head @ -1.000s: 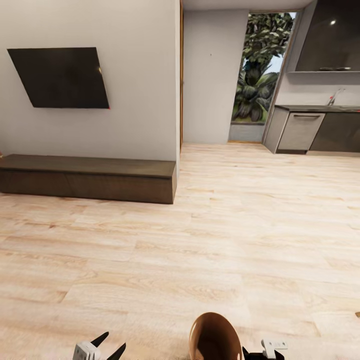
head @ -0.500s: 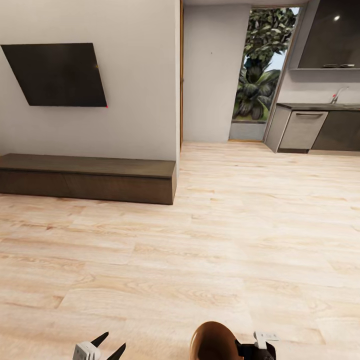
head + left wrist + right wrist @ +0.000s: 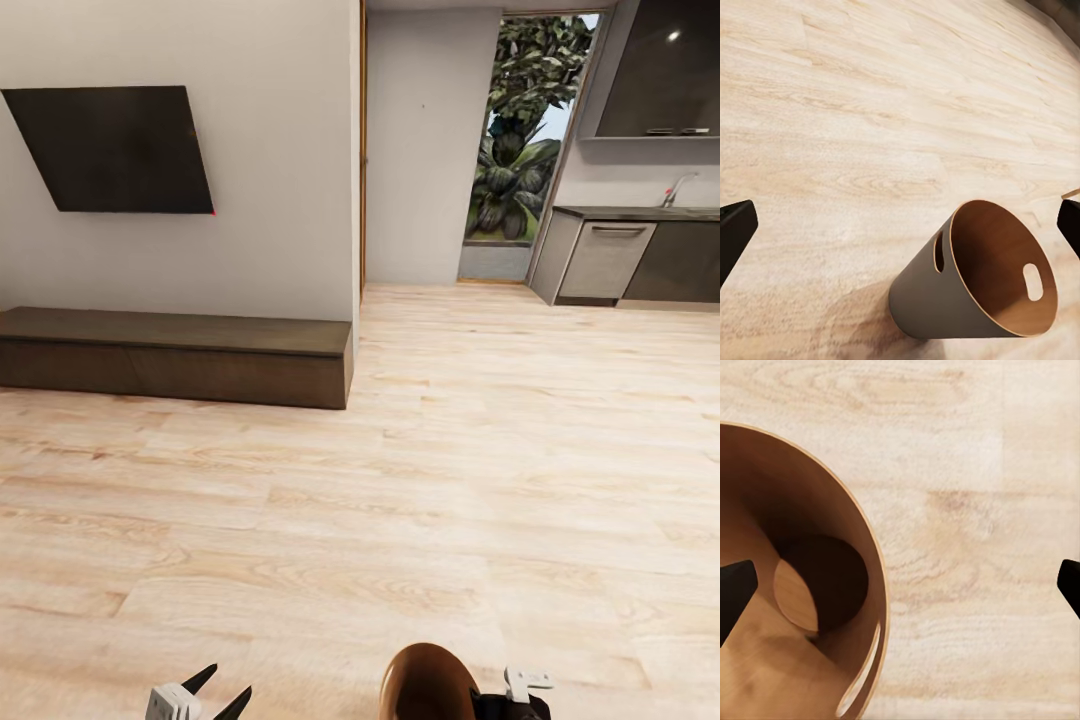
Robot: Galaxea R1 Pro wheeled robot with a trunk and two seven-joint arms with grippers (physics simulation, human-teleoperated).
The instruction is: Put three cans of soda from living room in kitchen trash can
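Observation:
The tash can [image 3: 425,685], grey outside and copper-brown inside, sits at the bottom edge of the head view over the wood floor. My right gripper [image 3: 515,695] is right beside it. In the right wrist view the right gripper [image 3: 902,583] is open and straddles the rim: one finger is over the tash can's inside [image 3: 795,510], the other over the floor. My left gripper [image 3: 222,685] is open and holds nothing. The left wrist view has the tash can [image 3: 937,300] between the left gripper's [image 3: 902,223] spread fingertips, some way off. The cans of soda are out of view.
A long dark low bench [image 3: 175,355] runs along the left wall under a wall-mounted screen [image 3: 115,150]. Past the wall's corner, kitchen cabinets with a sink [image 3: 640,260] stand at the far right beside a glass door onto plants [image 3: 515,140]. Broad wood floor [image 3: 450,450] lies ahead.
The whole view shifted slightly about a second ago. The right gripper has drawn in closer to the tash can, which now sits lower in the picture. The left gripper is unchanged.

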